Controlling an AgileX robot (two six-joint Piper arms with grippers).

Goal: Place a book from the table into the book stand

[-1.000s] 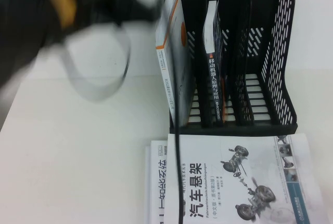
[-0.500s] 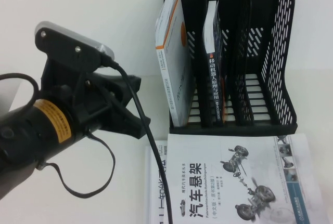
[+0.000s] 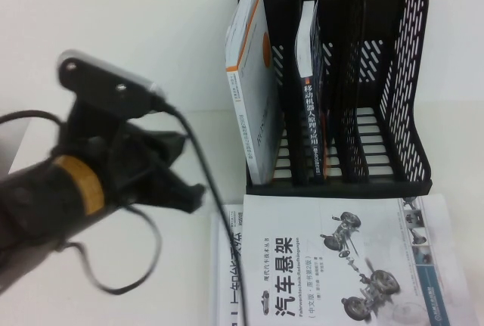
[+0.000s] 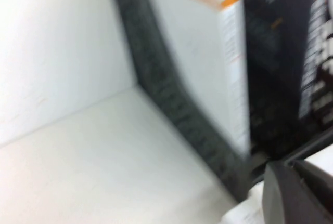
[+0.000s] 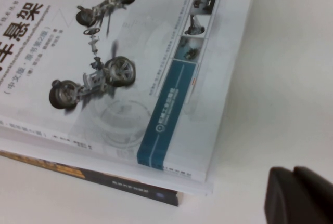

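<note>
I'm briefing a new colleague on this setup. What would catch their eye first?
The left arm fills the near left of the high view, its tool hanging over the white table beside the stacked books. Behind stands the black book stand, already holding the dark navy book and a white book with orange stripe. The right tool hovers near the car suspension book.

Left hand (image 3: 178, 178) lower, nearer.

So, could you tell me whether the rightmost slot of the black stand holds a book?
No, the book stand has its rightmost slot empty; the navy book stands in the middle one.
</note>
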